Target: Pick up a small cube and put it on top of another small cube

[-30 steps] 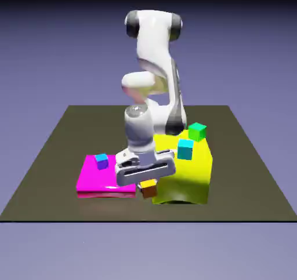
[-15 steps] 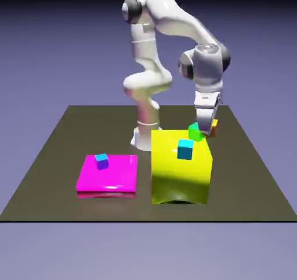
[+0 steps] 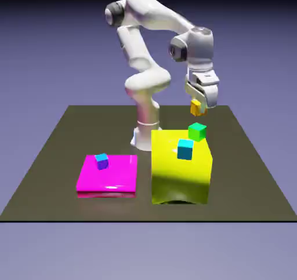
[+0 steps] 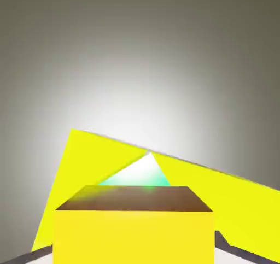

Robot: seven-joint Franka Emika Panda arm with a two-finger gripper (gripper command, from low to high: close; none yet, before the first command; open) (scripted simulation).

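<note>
Pincer (image 3: 198, 106) points downward, clenched on the orange cube (image 3: 197, 108), suspended above the green cube (image 3: 197, 131) (at the yellow block's (image 3: 181, 174) far right corner).

Glossy white robot arm (image 3: 152, 82), built of smooth, rounded segments with curved shells. Joint covers: dark grey to black caps, round in outline, near the top and beside the wrist. Base (image 3: 146, 138): white, with a faint bluish tint at its edge. Lower column: white, washed with pink along one side. Hand housing (image 3: 201, 88): white, blocky, shaded grey, bearing small dark details too small to make out. Claw (image 4: 225, 241): dark grey edging beside pale, whitish parts.
</note>
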